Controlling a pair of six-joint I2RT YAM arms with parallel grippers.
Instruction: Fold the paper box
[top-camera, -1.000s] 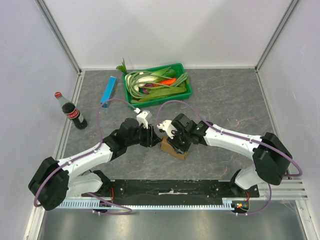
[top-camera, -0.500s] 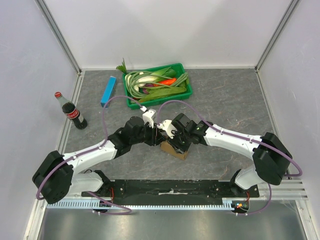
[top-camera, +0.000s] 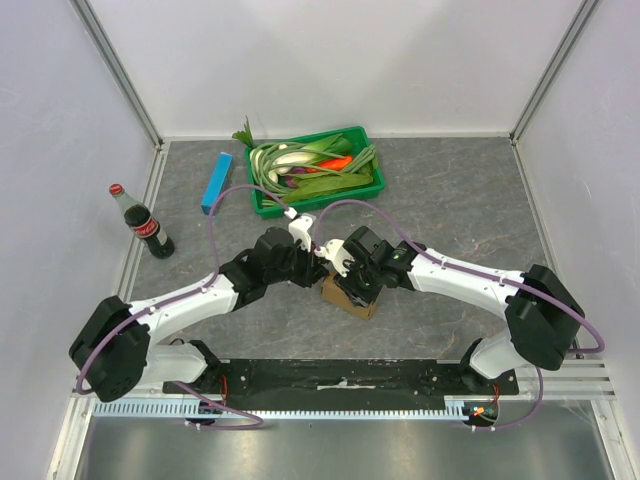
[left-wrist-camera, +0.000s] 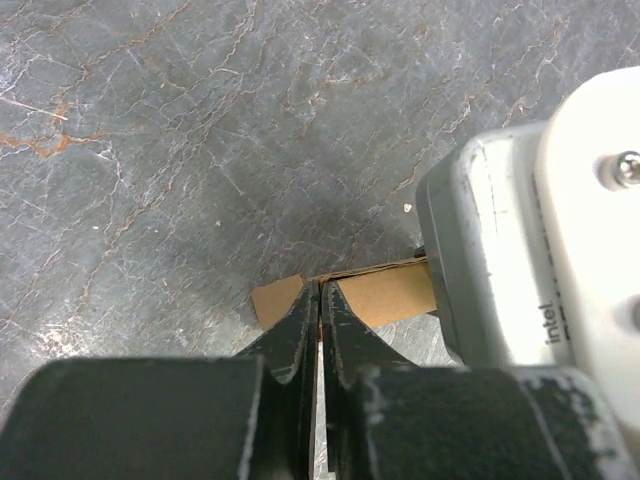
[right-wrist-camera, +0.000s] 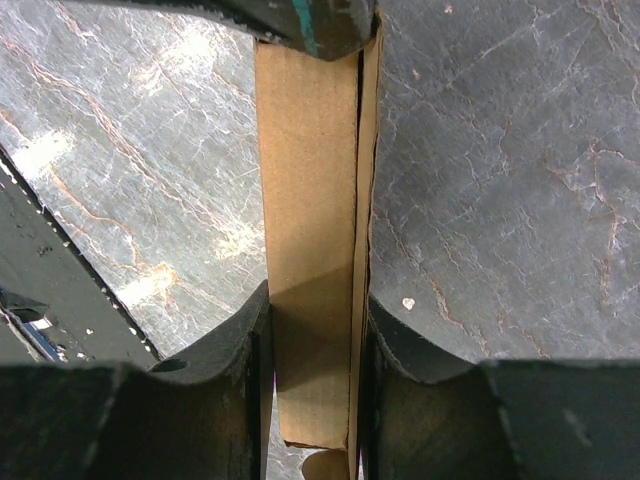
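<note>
The paper box (top-camera: 352, 300), brown cardboard, stands on edge on the grey table between the two arms. My right gripper (right-wrist-camera: 312, 330) is shut on it, one finger pressed to each side of the folded panel (right-wrist-camera: 310, 180). My left gripper (left-wrist-camera: 320, 290) comes in from the left, and its jaws are pressed together just above the box's thin end edge (left-wrist-camera: 395, 295), beside a small flap (left-wrist-camera: 275, 298). From above, the left gripper (top-camera: 316, 268) and right gripper (top-camera: 348, 284) meet over the box, hiding most of it.
A green tray (top-camera: 372, 186) of vegetables stands behind the arms. A slim blue box (top-camera: 216, 182) lies to its left, and a cola bottle (top-camera: 142, 224) stands near the left wall. The right wrist's camera housing (left-wrist-camera: 540, 250) sits close beside my left fingers.
My left arm has moved right to the box's end and its jaws have closed from open just above the cardboard edge. The right arm and box have not moved.
</note>
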